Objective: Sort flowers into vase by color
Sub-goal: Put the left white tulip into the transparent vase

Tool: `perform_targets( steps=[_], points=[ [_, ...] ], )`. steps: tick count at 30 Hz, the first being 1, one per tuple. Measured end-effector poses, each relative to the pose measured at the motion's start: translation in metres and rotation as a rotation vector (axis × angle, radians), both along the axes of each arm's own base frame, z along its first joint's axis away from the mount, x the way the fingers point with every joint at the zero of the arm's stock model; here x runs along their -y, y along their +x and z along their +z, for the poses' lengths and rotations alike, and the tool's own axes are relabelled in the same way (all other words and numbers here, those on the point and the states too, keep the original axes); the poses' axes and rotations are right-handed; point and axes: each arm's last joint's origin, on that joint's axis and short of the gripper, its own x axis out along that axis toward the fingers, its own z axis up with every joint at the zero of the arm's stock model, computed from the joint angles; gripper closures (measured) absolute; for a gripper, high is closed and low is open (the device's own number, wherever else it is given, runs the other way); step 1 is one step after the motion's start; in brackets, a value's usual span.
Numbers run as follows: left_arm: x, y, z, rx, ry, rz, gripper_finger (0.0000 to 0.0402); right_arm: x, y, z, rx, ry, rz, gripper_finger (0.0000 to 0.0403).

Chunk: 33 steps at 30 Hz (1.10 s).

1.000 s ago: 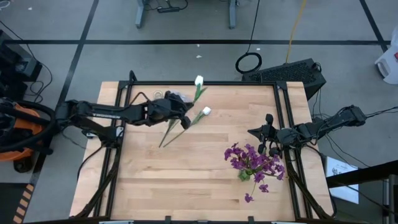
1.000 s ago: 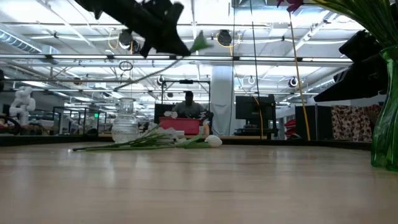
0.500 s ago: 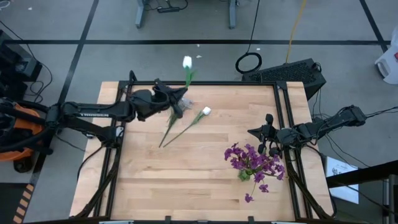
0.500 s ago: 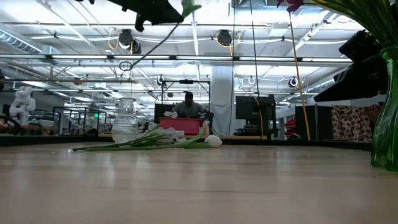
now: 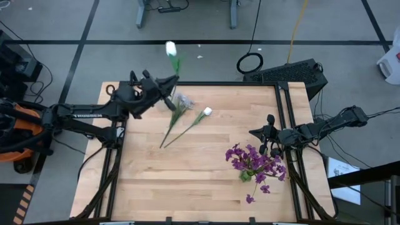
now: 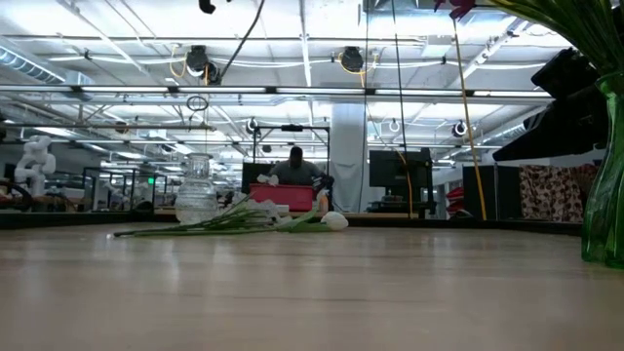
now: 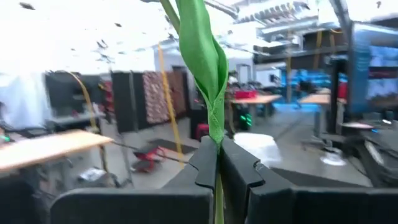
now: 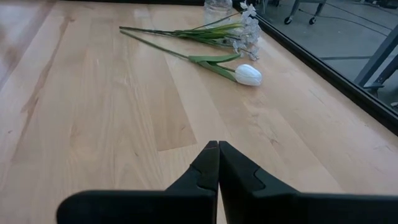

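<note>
My left gripper (image 5: 171, 82) is raised over the table's far left part, tipped upward and shut on a white tulip. Its bud (image 5: 170, 48) stands out beyond the far edge, and its stalk (image 6: 242, 31) trails down below the gripper. Another white tulip (image 5: 207, 112) and a pale fluffy stem (image 8: 247, 15) lie flat on the table beside a clear glass vase (image 6: 196, 191). Purple flowers (image 5: 253, 159) stand in a green vase (image 6: 610, 175) at the right. My right gripper (image 5: 269, 139) is shut and waits low beside them, holding nothing. My left gripper pinches the white tulip's green stalk where a leaf wraps it (image 7: 216, 138), between its two fingers. The fingers lie across the stalk and slant upward. The tulip is lifted clear of the table, its bud above the fingers and its lower stalk hanging below them.
Black rails run along the table's left and right sides (image 5: 287, 112). Bare wood lies across the middle and near part of the table (image 5: 187, 181). A person sits far off in the room behind (image 6: 295, 166).
My left gripper has risen and drawn back toward the table's far left corner, tipping its fingers upward, still shut on the white tulip. The tulip has gone up with it; its bud has swung out past the far edge and its stalk has climbed in the low view.
</note>
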Motion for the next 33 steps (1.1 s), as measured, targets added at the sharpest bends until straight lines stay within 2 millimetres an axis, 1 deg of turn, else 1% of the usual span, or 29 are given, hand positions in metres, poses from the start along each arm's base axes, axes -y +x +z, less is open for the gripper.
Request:
perform_targets(
  steps=[4, 8, 11, 13, 17, 20, 24, 28, 33],
  points=[
    [-0.008, -0.003, 0.004, 0.027, 0.021, 0.056, 0.0391, 0.0, 0.0, 0.0, -0.003, -0.001, 0.0, 0.0403],
    [-0.022, -0.008, 0.003, 0.045, 0.024, 0.12, 0.0391, 0.0, 0.0, 0.0, -0.005, -0.002, 0.0, 0.0403],
    [-0.032, -0.014, -0.007, 0.044, 0.025, 0.152, 0.0391, 0.0, 0.0, -0.001, -0.006, -0.002, 0.0, 0.0403],
    [-0.036, -0.019, -0.01, 0.078, 0.04, 0.145, 0.0391, 0.0, 0.0, -0.001, -0.008, 0.001, -0.002, 0.0403],
    [-0.039, -0.031, -0.023, 0.127, 0.059, 0.12, 0.0391, 0.0, -0.001, -0.001, -0.011, 0.002, -0.003, 0.0403],
    [-0.04, -0.039, -0.03, 0.158, 0.086, 0.112, 0.0391, 0.0, -0.001, -0.001, -0.008, 0.009, -0.005, 0.0403],
    [-0.042, -0.048, -0.039, 0.166, 0.124, 0.15, 0.0391, 0.0, -0.001, -0.001, -0.005, 0.012, -0.014, 0.0403],
    [-0.048, -0.055, -0.049, 0.17, 0.137, 0.2, 0.0391, 0.002, -0.001, -0.001, -0.004, -0.024, -0.048, 0.0403],
    [-0.056, -0.063, -0.067, 0.165, 0.128, 0.263, 0.0391, 0.003, -0.001, 0.0, -0.004, -0.072, -0.097, 0.0403]
  ],
)
